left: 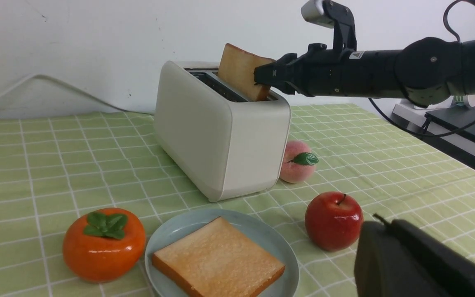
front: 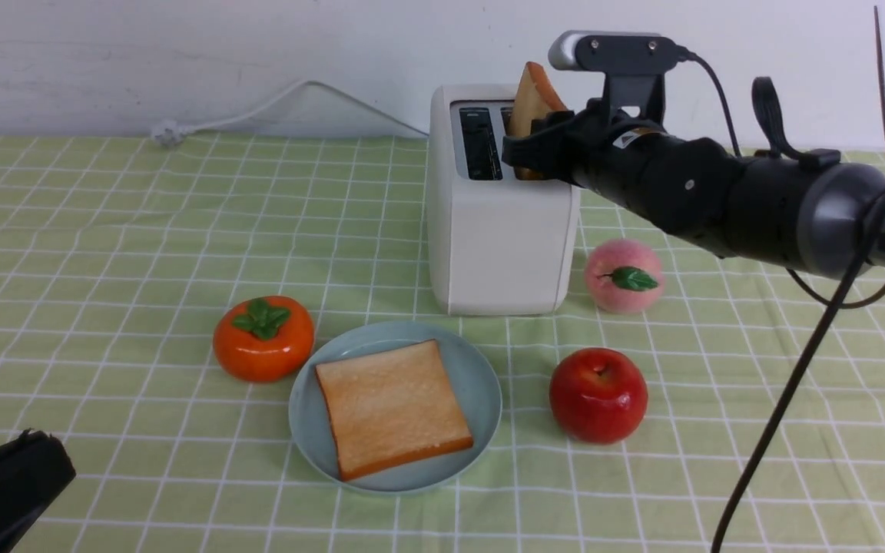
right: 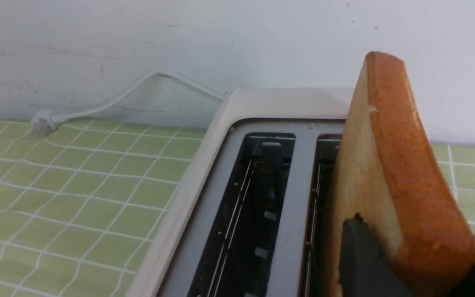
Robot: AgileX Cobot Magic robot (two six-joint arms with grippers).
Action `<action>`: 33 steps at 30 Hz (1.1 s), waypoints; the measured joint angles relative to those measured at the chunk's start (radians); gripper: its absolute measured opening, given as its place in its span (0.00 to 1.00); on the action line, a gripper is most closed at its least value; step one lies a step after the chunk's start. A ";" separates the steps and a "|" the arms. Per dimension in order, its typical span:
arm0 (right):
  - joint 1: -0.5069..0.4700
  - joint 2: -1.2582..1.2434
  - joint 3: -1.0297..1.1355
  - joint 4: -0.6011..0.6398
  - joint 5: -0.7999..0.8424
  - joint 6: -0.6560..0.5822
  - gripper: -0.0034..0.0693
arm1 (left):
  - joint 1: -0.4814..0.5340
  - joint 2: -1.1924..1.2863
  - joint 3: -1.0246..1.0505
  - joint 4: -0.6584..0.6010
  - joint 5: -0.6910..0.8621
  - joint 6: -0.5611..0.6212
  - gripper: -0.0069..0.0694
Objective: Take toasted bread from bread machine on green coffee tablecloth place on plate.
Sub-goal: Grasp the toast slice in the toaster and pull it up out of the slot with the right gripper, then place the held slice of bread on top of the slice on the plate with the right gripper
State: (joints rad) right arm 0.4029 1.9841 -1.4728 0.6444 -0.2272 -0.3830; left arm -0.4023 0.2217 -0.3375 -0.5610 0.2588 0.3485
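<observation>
The right gripper (front: pixel 514 150) pinches the toasted bread slice (front: pixel 537 94) protruding from the right slot of the bread machine (front: pixel 500 246), while the left gripper (front: pixel 28 453) sits pressed together

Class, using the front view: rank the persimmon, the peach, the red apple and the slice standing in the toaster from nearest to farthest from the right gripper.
From the right gripper:
1. the toast slice, between its fingers, in the right slot of the toaster.
2. the peach, just right of the toaster.
3. the red apple, right of the plate.
4. the persimmon, left of the plate.
</observation>
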 joint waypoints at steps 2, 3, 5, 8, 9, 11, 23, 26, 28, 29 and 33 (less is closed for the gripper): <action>0.000 0.000 0.000 0.000 0.000 0.000 0.26 | 0.000 0.000 0.000 0.000 0.000 0.000 0.07; 0.000 0.000 0.000 0.000 0.000 0.000 0.24 | 0.000 0.000 0.000 0.000 0.000 0.000 0.07; 0.000 0.000 0.000 0.000 0.000 0.000 0.21 | 0.000 0.000 0.000 0.000 0.000 0.000 0.07; 0.002 -0.003 0.000 0.001 0.000 0.000 0.21 | 0.000 0.000 0.000 0.000 0.000 0.000 0.07; 0.004 -0.007 0.000 0.001 0.000 0.000 0.21 | 0.000 0.000 0.000 0.000 0.000 0.000 0.07; 0.010 -0.027 0.000 0.003 -0.004 0.000 0.21 | 0.000 0.000 0.000 0.000 0.000 0.000 0.07; 0.050 -0.321 0.000 -0.055 0.154 0.000 0.20 | 0.000 0.000 0.000 0.000 0.000 0.000 0.07; 0.050 -0.422 0.000 -0.076 0.331 0.000 0.20 | 0.000 0.000 0.000 -0.001 0.000 0.000 0.07; 0.050 -0.461 -0.001 -0.080 0.449 0.000 0.20 | 0.000 0.000 0.000 -0.002 0.000 0.000 0.07; 0.050 -0.487 -0.003 -0.080 0.563 0.000 0.20 | 0.000 0.000 0.000 -0.002 0.000 0.000 0.07; 0.051 -0.491 -0.006 -0.030 0.854 0.000 0.20 | 0.000 0.000 0.000 -0.002 0.005 0.000 0.07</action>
State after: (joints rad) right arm 0.4540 1.4926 -1.4793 0.6139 0.6266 -0.3830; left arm -0.4023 0.2217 -0.3375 -0.5629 0.2634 0.3485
